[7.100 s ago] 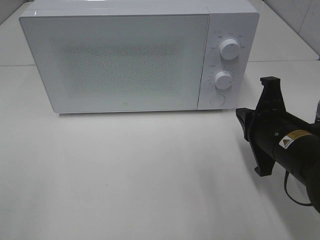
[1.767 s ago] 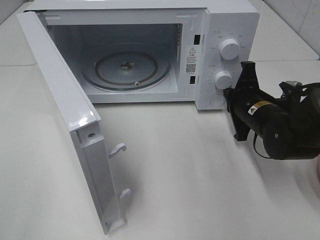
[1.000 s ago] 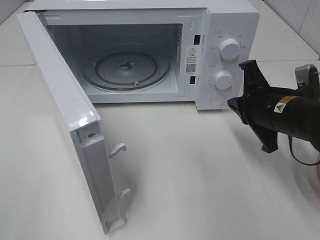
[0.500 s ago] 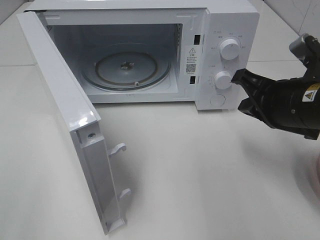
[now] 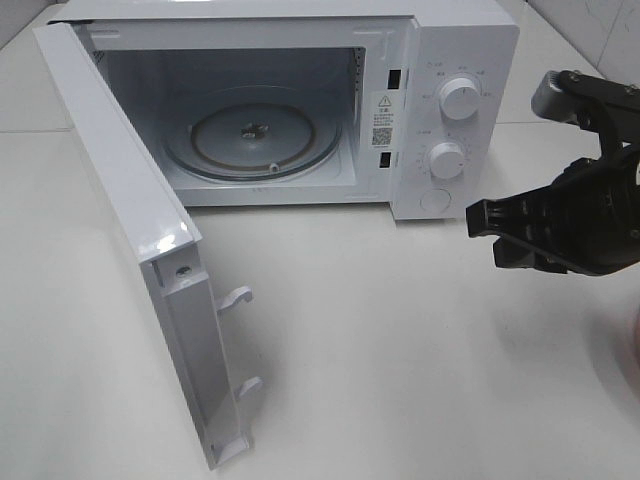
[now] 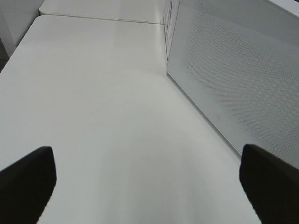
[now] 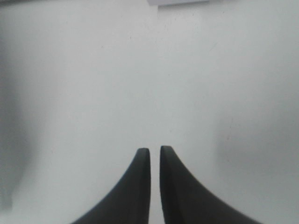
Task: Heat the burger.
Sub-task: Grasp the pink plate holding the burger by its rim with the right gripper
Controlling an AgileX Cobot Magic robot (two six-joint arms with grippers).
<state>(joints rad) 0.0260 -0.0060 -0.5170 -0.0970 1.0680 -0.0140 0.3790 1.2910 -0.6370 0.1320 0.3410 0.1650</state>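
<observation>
Right tool: the fingers are pressed together. The wrist view shows only a hairline slit between them, and nothing is pinched. The tool hangs above the bench with its tips pointing toward the microwave. It is near the cabinet's front right corner but apart from it. The round button and the lower knob are the parts closest to the tips, and neither is touched. Under the tips you see only bench surface.

Left tool: the fingers are spread wide with nothing between them. It lies outside the high view. Its wrist view looks along the bench, and the outer face of the door stands just beside one finger. On the other side, open bench runs out to the bench edge.

Microwave: the door is swung out on its left hinge, and its free edge reaches toward the near side of the bench. Two latch hooks project from that edge into the space in front of the cavity. The cavity mouth is open, and the glass turntable lies flat in the middle of its floor.

Room to move: a wide stretch of bench lies between the door's free edge and the right tool, directly in front of the cavity mouth.

Burger: it shows in no view, so you cannot place it. A pink sliver sits at the right border of the high view, too little to identify.
</observation>
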